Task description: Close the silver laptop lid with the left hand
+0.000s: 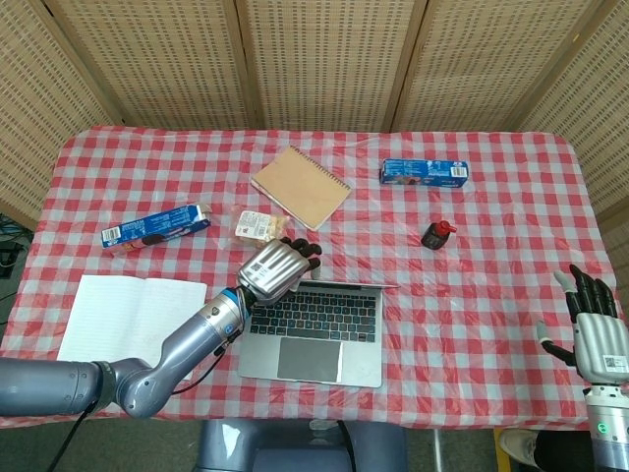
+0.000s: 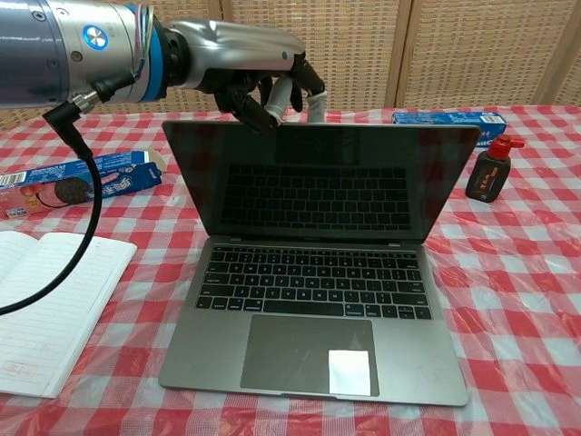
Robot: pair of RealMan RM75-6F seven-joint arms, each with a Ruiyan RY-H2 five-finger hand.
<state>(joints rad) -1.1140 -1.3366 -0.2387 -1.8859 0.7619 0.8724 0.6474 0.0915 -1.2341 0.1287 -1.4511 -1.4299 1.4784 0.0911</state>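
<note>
Backdrop: folding screen (image 1: 324,59) of woven cane panels in light wooden frames, standing along the far side of the table; panels angle inward at left and right. The same screen (image 2: 454,45) fills the far background in the chest view.

Furniture: one table under a red-and-white checked cloth (image 1: 491,246), covered by a clear plastic sheet that wrinkles and glints at the near edge (image 2: 508,400).

Floor: a grey strip (image 1: 432,452) shows below the near table edge; dark cables lie at far left (image 1: 8,258).

Light: even, diffuse, soft shadows only.
</note>
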